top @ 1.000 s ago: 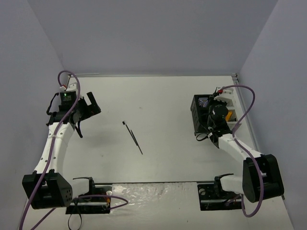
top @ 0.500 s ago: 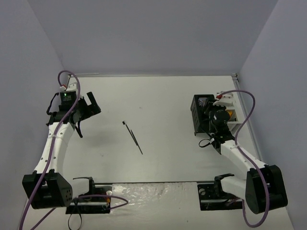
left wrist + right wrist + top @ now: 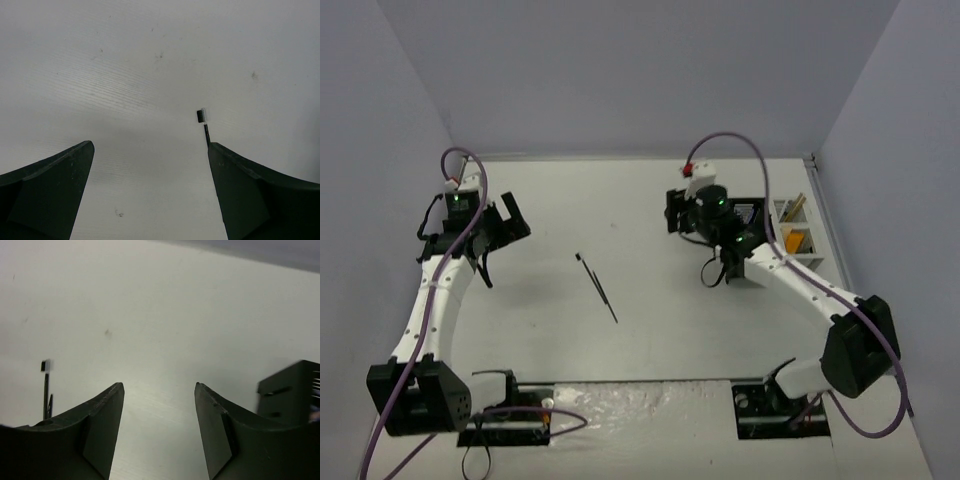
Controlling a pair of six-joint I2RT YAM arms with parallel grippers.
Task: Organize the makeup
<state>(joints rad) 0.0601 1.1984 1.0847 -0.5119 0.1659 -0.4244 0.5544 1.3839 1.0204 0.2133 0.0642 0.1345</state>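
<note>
Retrieval of the thin black white-tipped brush (image 3: 586,268) at the surface's middle is in hand; both arms' jaws are parted, empty; the right pair must be lowered astride it

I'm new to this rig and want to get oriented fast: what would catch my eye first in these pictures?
Two thin black makeup sticks, one with a small bristle head, lie together on the white table, left of centre. The right gripper hangs open and empty just left of a black mesh holder on the table's right side. The left gripper sits wide open at the far left, facing the sticks.
</note>
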